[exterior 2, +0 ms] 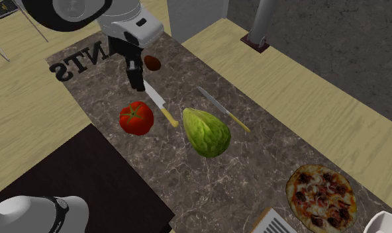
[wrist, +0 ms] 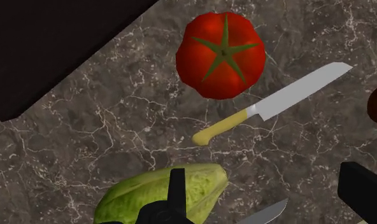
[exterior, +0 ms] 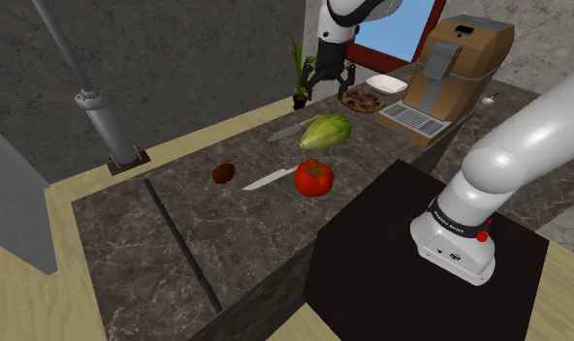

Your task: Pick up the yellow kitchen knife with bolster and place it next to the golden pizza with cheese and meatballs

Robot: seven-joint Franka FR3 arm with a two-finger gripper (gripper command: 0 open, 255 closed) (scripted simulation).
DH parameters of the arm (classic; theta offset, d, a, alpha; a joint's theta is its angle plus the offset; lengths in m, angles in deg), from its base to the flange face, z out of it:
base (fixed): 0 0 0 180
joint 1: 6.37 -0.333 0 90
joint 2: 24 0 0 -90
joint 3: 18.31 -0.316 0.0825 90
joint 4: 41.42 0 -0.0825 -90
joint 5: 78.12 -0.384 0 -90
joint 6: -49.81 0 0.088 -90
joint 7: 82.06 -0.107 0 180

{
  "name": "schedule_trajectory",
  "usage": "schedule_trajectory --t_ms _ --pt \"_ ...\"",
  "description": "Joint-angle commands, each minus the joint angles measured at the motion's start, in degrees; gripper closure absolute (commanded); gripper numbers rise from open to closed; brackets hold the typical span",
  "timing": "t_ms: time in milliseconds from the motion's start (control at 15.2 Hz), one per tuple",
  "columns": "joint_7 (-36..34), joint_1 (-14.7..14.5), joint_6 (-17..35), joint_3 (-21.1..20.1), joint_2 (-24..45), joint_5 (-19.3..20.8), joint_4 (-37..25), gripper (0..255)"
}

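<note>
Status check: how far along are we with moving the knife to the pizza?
Done: nothing yet. The yellow-handled knife lies flat on the counter beside the lettuce, far from the pizza. In hand: the jaws stand open and empty above the knife, apparently lining up for the grasp. Left: descend, clasp the knife, lift it, carry it over and set it beside the pizza.

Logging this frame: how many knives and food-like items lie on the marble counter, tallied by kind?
Yellow-handled knives: 2
Tomato: 1
Lettuce head: 1
Dark brown rounded item: 1
Pizza: 1
Total: 6
</note>
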Motion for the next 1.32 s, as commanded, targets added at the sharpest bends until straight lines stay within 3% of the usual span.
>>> schedule_trajectory --t_ms 0,528,1254 --pt "-3.94 0.88 2.64 -0.52 4.32 0.33 -1.85 0" --pt "-18.17 2.99 11.58 -0.03 21.47 2.88 -10.38 0" --pt "-33.64 3.52 18.58 5.07 43.19 3.61 -26.01 0"
